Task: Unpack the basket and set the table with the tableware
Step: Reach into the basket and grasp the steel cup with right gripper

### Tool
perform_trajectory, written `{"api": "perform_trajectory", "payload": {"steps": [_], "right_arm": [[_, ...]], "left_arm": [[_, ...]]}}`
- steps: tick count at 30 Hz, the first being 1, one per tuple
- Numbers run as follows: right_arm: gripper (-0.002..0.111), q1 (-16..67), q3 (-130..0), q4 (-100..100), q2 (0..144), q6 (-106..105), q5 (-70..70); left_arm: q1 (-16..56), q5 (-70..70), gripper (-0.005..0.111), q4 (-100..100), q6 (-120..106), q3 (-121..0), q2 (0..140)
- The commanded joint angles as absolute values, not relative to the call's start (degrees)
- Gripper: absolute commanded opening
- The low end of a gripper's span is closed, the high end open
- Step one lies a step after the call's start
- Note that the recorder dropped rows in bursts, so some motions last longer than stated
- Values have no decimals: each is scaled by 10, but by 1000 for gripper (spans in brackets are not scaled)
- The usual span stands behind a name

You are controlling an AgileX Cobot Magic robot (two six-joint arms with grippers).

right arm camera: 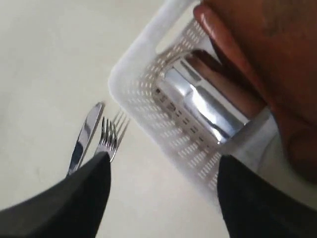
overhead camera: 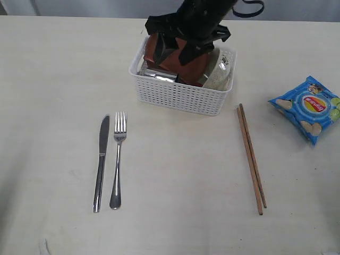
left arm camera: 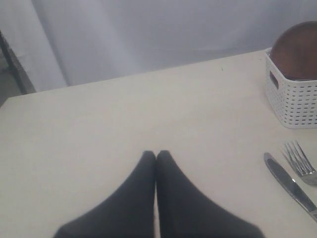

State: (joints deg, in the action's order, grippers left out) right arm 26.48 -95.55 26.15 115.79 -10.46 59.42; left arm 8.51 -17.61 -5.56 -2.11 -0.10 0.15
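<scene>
- The white perforated plastic basket (overhead camera: 175,98) sits towards the far side of the pale beige table (overhead camera: 180,223). It holds a reddish-brown round plate (overhead camera: 178,68) leaning on edge, a steel cup (right arm camera: 208,104) lying on its side and a pale speckled bowl (overhead camera: 219,74).
- The right gripper (right arm camera: 163,161) hangs over the basket, fingers spread wide with nothing between them.
- We judge the step in hand to be reaching in for the next piece, probably the cup or the plate.
- The next move calls for lowering the spread fingers either side of that piece, clear of the basket wall, then closing.
- In front of the basket lie a steel knife (overhead camera: 101,162) and a steel fork (overhead camera: 117,159) on one side and brown chopsticks (overhead camera: 251,158) on the other. A blue chip bag (overhead camera: 309,108) lies beyond the chopsticks.
- The left gripper (left arm camera: 156,158), fingers pressed together and empty, hovers well apart from the basket.
</scene>
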Motion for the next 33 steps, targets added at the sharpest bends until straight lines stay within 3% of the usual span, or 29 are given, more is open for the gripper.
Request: {"api": "perform_trajectory", "payload": {"steps": [1,22,29,33], "right_arm": [[60,264,-998,267,1209,-68,668],[59,264,-999,363,1259,-55,602],[33,263,-999,393,1247,-84,589],[29,263,-999,393,1245,-86,577]], "left_arm": [[82,-172,0,-58,-19,0,0],[82,-172,0,-58,-19,0,0],[82,-172,0,-58,-19,0,0],[82,-172,0,-58,-19,0,0]]}}
